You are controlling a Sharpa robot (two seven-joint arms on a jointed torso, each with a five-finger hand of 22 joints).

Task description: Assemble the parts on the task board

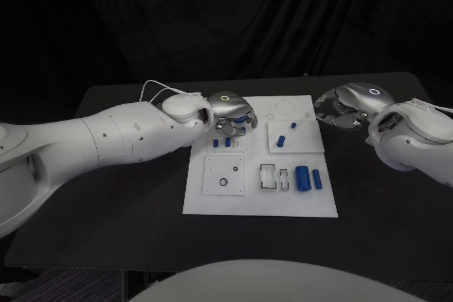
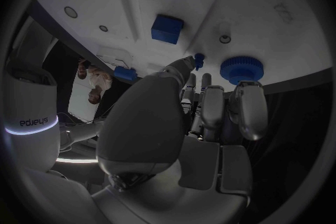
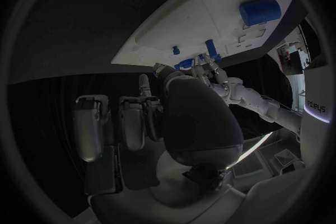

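Observation:
The white task board (image 1: 260, 200) lies in the middle of the table. My left hand (image 1: 231, 112) hovers over its far left corner, and its thumb and a finger are around a small blue peg (image 2: 199, 60), not yet gripping it. A blue gear (image 2: 241, 69) lies just past the fingertips (image 2: 246, 89). Two blue pegs (image 1: 222, 143) stand on the board beside that hand. My right hand (image 1: 342, 110) hangs at the board's far right edge, fingers apart and holding nothing. Two more small blue pieces (image 1: 282, 141) (image 1: 294, 126) sit near it. The right wrist view shows the board (image 3: 210, 11) and my left hand (image 3: 210, 75).
A large blue cylinder (image 1: 303, 177) and a thinner one (image 1: 318, 179) lie at the board's near right, next to a clear holder (image 1: 269, 177). A square sub-plate with a ring (image 1: 224, 181) sits at the near left. Bare black table (image 1: 113, 217) surrounds the board.

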